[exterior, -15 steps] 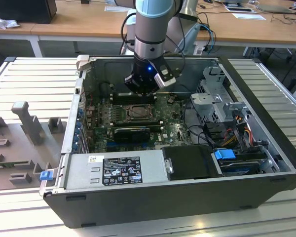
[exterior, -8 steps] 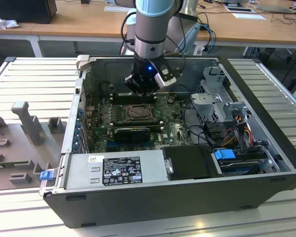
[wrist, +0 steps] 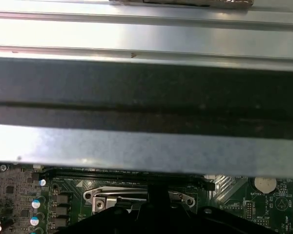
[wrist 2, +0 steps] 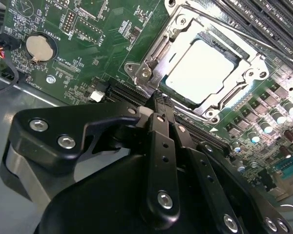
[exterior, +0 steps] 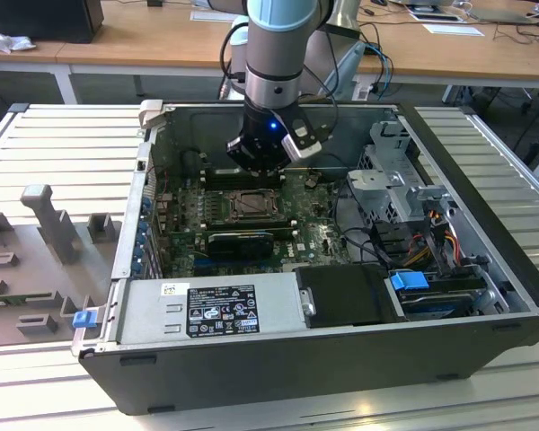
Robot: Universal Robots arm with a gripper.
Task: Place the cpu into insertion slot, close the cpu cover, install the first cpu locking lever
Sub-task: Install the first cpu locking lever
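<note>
Open computer case [exterior: 485,296] lying on its side, green motherboard [exterior: 314,235] inside. The arm [exterior: 277,54] descends vertically into the case, its gripper [wrist 2: 158,105] poised just above the socket edge, fingers pressed together and holding nothing. The cpu cover [wrist 2: 244,80] lies closed over the insertion slot, and the pale cpu [wrist 2: 202,68] shows seated through its window.
</note>
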